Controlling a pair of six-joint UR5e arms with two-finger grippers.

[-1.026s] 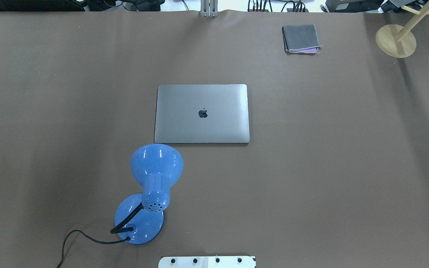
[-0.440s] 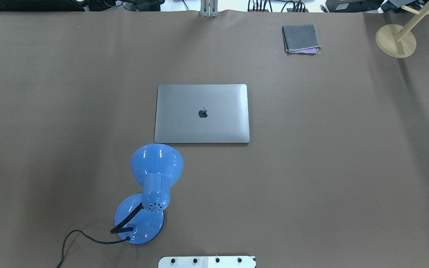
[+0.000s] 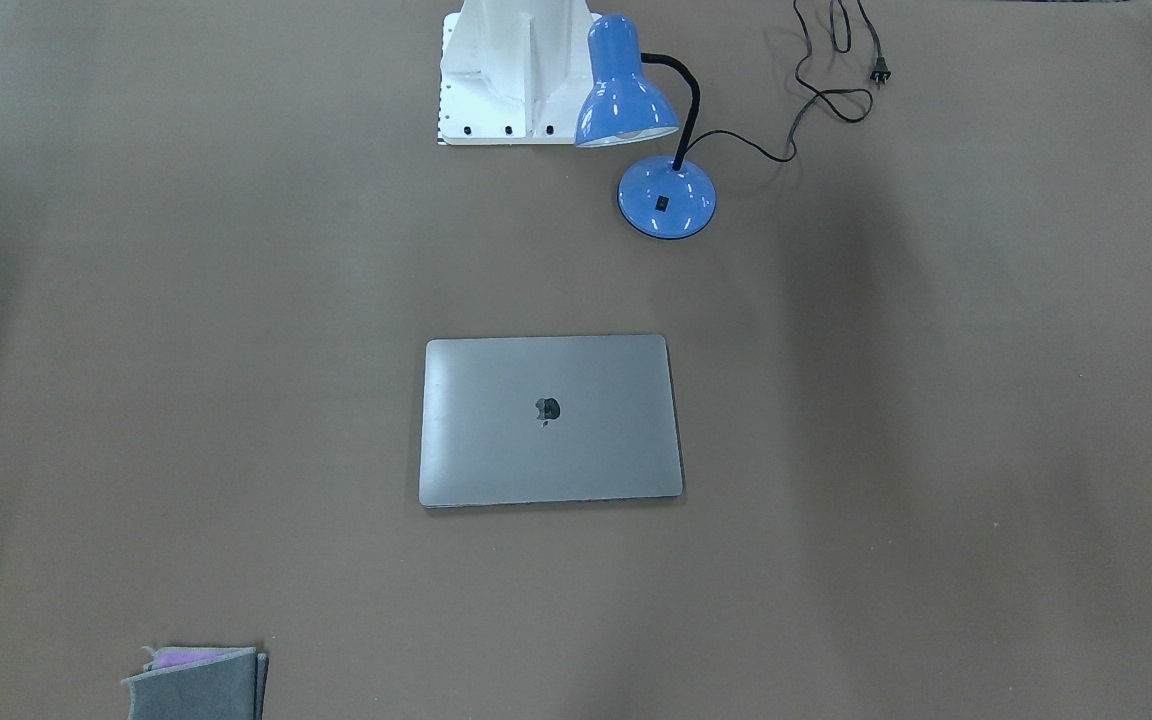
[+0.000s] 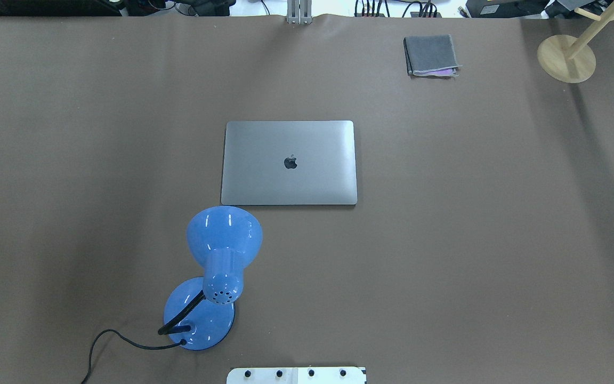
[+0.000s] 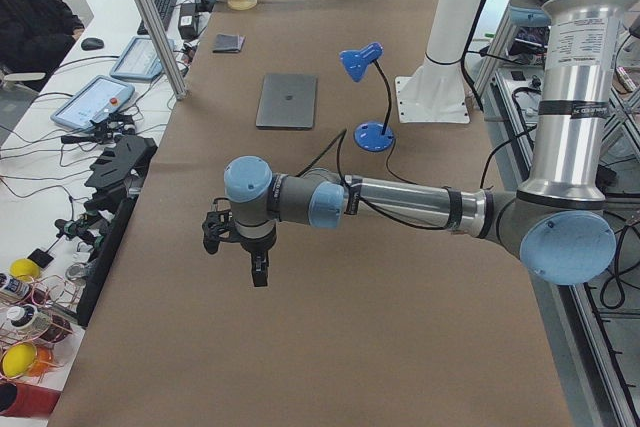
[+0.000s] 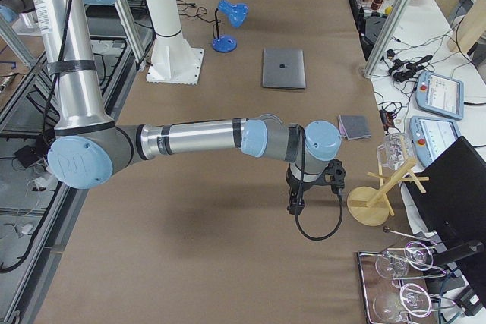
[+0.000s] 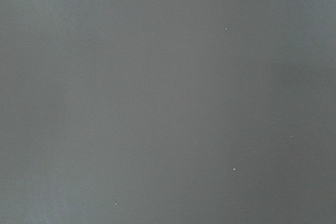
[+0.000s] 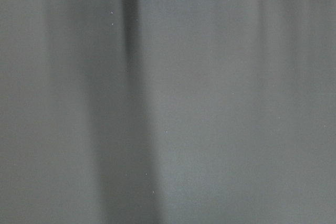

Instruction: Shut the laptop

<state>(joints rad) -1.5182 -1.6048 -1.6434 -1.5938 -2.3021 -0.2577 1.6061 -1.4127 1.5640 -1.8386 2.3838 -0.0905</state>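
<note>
Space-grey metal laptop [image 4: 289,162], lid down and flat on brown table [image 4: 472,224], centre of overhead frame, apple logo up. Blue desk lamp [image 4: 224,237] just below its lower-left corner; folded grey cloth [image 4: 430,54] upper right. Left gripper [image 5: 258,275] mid-left in left side view, right gripper [image 6: 294,204] centre-right in right side view, both over bare table, well apart from laptop; finger opening impossible to judge.

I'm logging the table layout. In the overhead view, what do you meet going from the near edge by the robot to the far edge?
white mounting plate → blue desk lamp → laptop → folded grey cloth
</note>
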